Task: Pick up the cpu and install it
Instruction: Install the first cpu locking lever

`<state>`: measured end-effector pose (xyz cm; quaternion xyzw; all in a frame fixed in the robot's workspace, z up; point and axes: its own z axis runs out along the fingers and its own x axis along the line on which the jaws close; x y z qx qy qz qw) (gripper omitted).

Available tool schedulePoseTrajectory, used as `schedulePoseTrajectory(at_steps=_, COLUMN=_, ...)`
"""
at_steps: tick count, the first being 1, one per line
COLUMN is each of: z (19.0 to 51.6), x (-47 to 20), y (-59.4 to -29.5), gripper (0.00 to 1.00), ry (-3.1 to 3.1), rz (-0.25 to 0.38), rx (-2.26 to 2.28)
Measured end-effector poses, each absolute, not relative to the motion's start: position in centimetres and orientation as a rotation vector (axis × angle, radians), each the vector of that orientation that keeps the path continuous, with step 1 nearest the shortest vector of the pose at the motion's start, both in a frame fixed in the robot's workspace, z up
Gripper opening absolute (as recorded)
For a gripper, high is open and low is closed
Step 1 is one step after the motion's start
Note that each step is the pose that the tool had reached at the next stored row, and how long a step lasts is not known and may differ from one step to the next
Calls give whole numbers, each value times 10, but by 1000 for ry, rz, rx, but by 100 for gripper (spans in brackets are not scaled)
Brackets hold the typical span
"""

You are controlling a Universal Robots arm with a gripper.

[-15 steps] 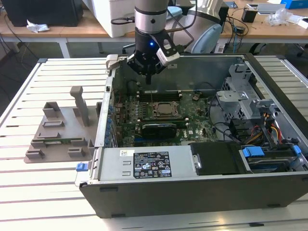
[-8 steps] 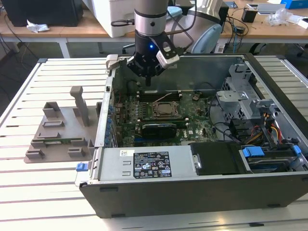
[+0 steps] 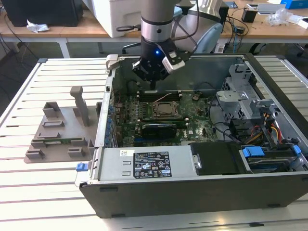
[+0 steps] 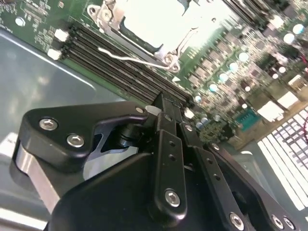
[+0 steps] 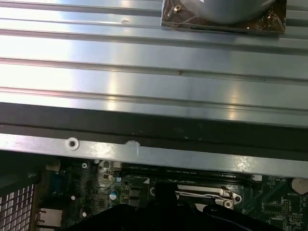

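The black near wall of the computer case (image 3: pixel 192 197) is lying closest to the exterior camera, with the power supply (image 3: pixel 144 163) sitting just behind it.

At the exterior view's left, a grey parts tray (image 3: pixel 57 130) is resting on the slatted metal table (image 3: pixel 29 183), carrying a green memory stick (image 3: pixel 57 141). Moving right, the gripper (image 3: pixel 153 79) is hanging over the far edge of the motherboard (image 3: pixel 197 126), above the memory slots (image 4: pixel 120 67). Its jaws are standing closed, and nothing is showing in its grasp.

What looks like the cpu (image 3: pixel 166 109) is sitting in the socket at the middle of the board. In the second wrist view its bright metal top (image 4: pixel 149 19) is glaring inside the socket frame, with the wire lever (image 4: pixel 130 60) running beside it. The black fan card (image 3: pixel 159 129) is lying just on the near side of it. Further right, the drive cage (image 3: pixel 240 96) and a tangle of cables (image 3: pixel 269 127) are crowding the case.

The chip is likely behaving as light, stiff and slick on top, with a delicate underside, so holding it by two opposite edges is looking wisest. The case walls and neighbouring parts are leaving little room, making a straight vertical approach the safest
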<state>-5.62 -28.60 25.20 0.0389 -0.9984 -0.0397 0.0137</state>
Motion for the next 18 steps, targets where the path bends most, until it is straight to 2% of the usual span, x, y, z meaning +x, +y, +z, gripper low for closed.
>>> schedulePoseTrajectory(at_steps=18, z=210, x=-25, y=-289, gripper=11, ry=-3103, rz=-123, rx=120)
